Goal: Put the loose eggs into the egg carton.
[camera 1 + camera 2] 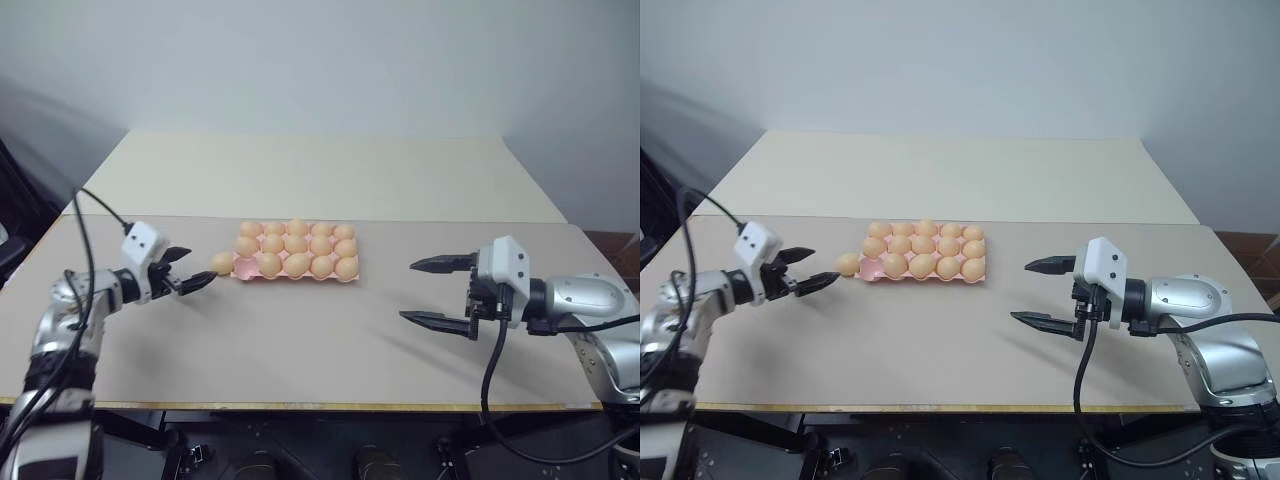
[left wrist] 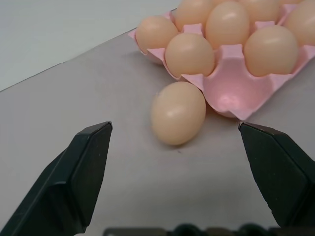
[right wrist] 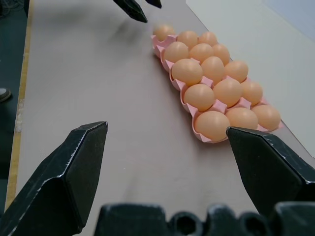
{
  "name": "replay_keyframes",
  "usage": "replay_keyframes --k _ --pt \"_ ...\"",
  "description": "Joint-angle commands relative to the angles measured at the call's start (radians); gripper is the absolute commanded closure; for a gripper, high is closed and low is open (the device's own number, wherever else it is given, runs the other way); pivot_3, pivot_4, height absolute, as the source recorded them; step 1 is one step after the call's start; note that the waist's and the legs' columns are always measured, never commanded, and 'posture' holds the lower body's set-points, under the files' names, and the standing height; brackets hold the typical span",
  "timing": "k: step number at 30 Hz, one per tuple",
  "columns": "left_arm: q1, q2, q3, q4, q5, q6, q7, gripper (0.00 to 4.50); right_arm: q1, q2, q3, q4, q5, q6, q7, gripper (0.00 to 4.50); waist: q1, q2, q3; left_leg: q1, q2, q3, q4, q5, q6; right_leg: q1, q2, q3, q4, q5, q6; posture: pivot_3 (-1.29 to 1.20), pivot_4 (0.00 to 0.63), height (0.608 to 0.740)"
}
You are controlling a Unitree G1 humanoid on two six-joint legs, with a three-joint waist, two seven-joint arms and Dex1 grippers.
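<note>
The pink egg carton [image 2: 230, 92] sits mid-table with eggs in nearly every cup; its near-left corner cup stands empty. One loose egg [image 1: 222, 263] lies on the grey tabletop against that corner, also seen close up as the loose egg [image 2: 178, 113] in the left wrist view. My left gripper [image 1: 198, 267] is open, just left of the egg, its fingers pointing at it without touching. My right gripper [image 1: 408, 291] hangs open and holds nothing, off to the right of the carton, apart from it.
A cream table [image 1: 320, 170] adjoins the grey one at the back, below a pale wall. The grey table's front edge [image 1: 320, 405] runs close to me. Black cables trail from both wrists.
</note>
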Motion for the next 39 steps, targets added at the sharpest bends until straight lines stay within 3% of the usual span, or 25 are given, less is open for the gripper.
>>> replay_keyframes --k 1,8,17,20,27,31,39 --pt "-0.102 -0.012 -0.037 0.167 0.061 -0.128 -0.037 0.02 0.006 -0.002 -0.042 -0.045 0.018 -0.012 -0.019 0.0 0.0 0.0 0.0 0.0 0.0 0.0 0.0 0.0 0.0 0.0 0.0 0.0 0.0 0.0 0.0 0.0 0.15 0.74" --pt "-0.25 -0.041 -0.107 0.433 0.162 -0.265 -0.088 0.02 0.025 -0.003 -0.054 -0.075 0.025 -0.002 -0.046 0.0 0.0 0.0 0.0 -0.001 0.0 0.0 0.0 0.0 0.0 0.0 0.0 0.0 -0.001 0.0 0.0 0.0 0.15 0.74" --pt "-0.342 -0.076 -0.118 0.585 0.227 -0.331 -0.073 0.02 0.047 -0.008 -0.07 -0.132 0.043 0.035 -0.078 0.0 0.001 0.0 0.0 -0.001 0.0 -0.001 0.001 0.0 0.0 0.0 0.0 -0.001 0.0 0.0 0.0 0.0 0.15 0.74" --pt "-0.356 -0.098 -0.128 0.621 0.257 -0.345 -0.064 0.59 0.041 -0.01 -0.068 -0.144 0.051 0.049 -0.087 0.0 0.001 0.0 0.0 -0.001 0.0 -0.001 0.002 0.0 0.0 0.0 0.0 -0.001 0.0 0.0 0.0 0.0 0.15 0.74" --pt "-0.38 -0.115 -0.146 0.667 0.318 -0.364 -0.008 2.69 0.041 -0.019 -0.076 -0.174 0.067 0.079 -0.107 0.0 0.001 0.0 0.0 -0.002 0.0 -0.002 0.004 0.0 0.0 0.001 0.0 -0.001 0.003 0.0 0.001 0.0 0.15 0.74" --pt "-0.389 -0.094 -0.13 0.664 0.306 -0.368 -0.023 2.69 0.059 -0.018 -0.086 -0.197 0.071 0.093 -0.123 0.0 0.0 0.0 0.0 -0.002 0.0 -0.002 0.005 0.0 0.0 0.001 0.0 -0.001 0.004 0.0 0.001 0.0 0.15 0.74" --pt "-0.398 0.051 -0.08 0.595 0.238 -0.382 -0.236 2.69 0.096 -0.013 -0.098 -0.228 0.081 0.101 -0.147 0.0 -0.004 -0.001 0.0 -0.004 0.0 -0.002 0.006 0.0 0.0 -0.001 0.0 -0.002 0.003 0.0 0.001 0.0 0.15 0.74"
